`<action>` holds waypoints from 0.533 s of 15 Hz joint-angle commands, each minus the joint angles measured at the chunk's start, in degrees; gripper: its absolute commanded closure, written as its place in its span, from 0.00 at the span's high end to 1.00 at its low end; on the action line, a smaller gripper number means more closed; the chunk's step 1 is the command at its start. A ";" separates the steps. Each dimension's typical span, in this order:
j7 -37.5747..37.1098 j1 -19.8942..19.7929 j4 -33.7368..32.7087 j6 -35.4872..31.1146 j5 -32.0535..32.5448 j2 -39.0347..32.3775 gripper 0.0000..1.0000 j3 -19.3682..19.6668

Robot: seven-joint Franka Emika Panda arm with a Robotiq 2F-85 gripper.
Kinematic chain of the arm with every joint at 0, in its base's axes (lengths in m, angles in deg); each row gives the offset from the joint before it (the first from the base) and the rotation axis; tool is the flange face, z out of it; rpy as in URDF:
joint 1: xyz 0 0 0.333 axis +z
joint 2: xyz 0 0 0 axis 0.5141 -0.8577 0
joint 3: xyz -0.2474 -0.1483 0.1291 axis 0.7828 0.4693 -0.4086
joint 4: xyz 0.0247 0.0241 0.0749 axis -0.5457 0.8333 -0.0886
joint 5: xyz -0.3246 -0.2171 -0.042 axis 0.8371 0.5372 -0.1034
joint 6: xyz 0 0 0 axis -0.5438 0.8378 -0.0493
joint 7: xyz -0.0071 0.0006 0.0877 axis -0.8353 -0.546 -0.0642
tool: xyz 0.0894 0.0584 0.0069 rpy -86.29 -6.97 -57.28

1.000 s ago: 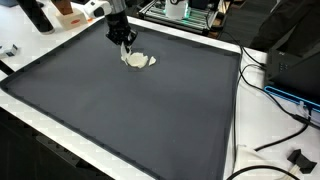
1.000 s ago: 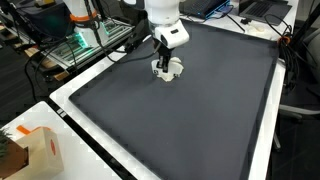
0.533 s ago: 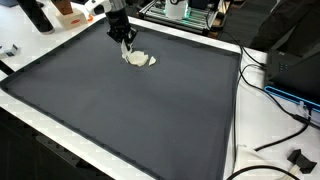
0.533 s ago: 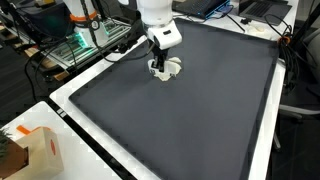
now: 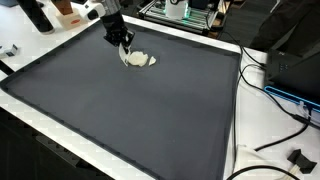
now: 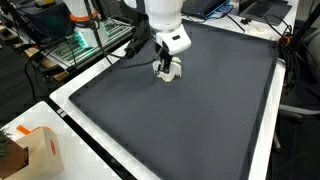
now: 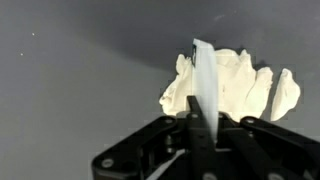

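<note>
Counter [image 5: 244, 100] w/ white rim carries a big dark mat [image 5: 130, 110] that covers nearly all of it; mat also seen in an ext. view [image 6: 190, 120] and fills the bkgd of the wrist view [image 7: 70, 70]. White arm [image 6: 160, 15] comes in over the mat's far edge and points down at the mat; in an ext. view [image 5: 100, 10] only its lower part shows, near the mat's far corner. Off the mat, past its near corner, a cardboard box [image 6: 35, 150] sits on a separate white table. Off the mat's side edge, black cables [image 5: 272, 128] trail across the white surface. On the mat, close to its far edge and well apart from its centre, lies a white piece of dough, small, lumpy, pale cream; in an ext. view [image 6: 172, 72] it's mostly hidden behind the claw, in the wrist view [image 7: 240, 88] it spreads out w/ scalloped edges flat on the mat. Claw [image 5: 126, 46] is right over the dough's edge, also seen at [image 6: 165, 68]. Wrist view shows claw [image 7: 203, 125] w/ black fingers drawn together, clamped on a thin white tool that stands up edge-on from the mat, while the dough is down on the mat.
</note>
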 commanded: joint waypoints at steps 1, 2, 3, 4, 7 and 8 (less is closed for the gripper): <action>0.13 0.61 -7.11 0.35 -0.24 -9.74 0.01 -1.25; -0.27 0.87 -8.51 1.02 0.38 -10.79 0.01 -1.16; -0.08 0.92 -9.68 1.69 0.57 -11.45 0.01 -1.32; -0.44 1.20 -10.81 2.09 1.03 -12.09 0.01 -1.27; -0.29 1.43 -13.40 3.25 1.31 -13.52 0.01 -1.53; -0.47 1.49 -13.78 3.25 1.47 -13.71 0.01 -1.46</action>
